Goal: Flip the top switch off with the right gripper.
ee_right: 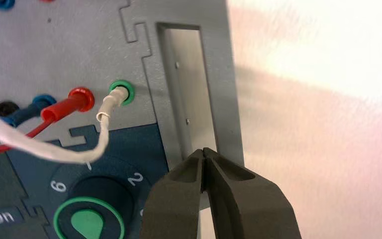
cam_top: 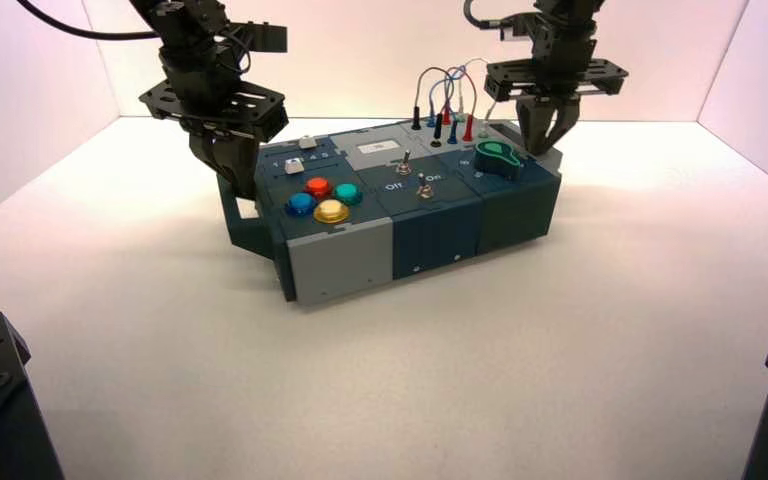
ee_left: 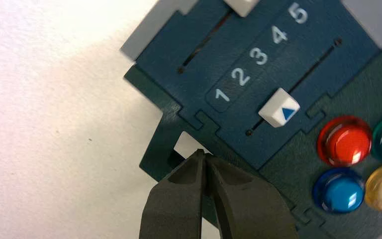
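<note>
In the high view, your right gripper (cam_top: 545, 140) hangs over the far right corner of the box (cam_top: 340, 265), just beyond the green pointed knob (cam_top: 498, 157). The top switch (cam_top: 401, 162) sits in the middle panel, the farther of two silver toggles, with the other toggle (cam_top: 424, 188) just nearer and the "Off" and "On" lettering between them. So your target lies well to the left of that gripper. The left gripper (cam_top: 228, 165) is parked at the box's far left edge, beside the coloured push buttons (cam_top: 320, 198).

In the left wrist view, the left gripper (ee_left: 204, 155) has its fingers pressed together at the box's edge, near the white slider cap (ee_left: 278, 107) that sits under the 2.

In the right wrist view, your right gripper (ee_right: 203, 152) is pinched together too, its tips over the grey rim beside the open handle slot (ee_right: 191, 84), with the green socket (ee_right: 122, 92) and its white wire (ee_right: 54, 149) nearby. The switch is out of this view.

Expect that lever to be small, stiff and slippery, snapping over once pushed. Don't grasp it; nudge its tip sideways with the joined fingertips.
</note>
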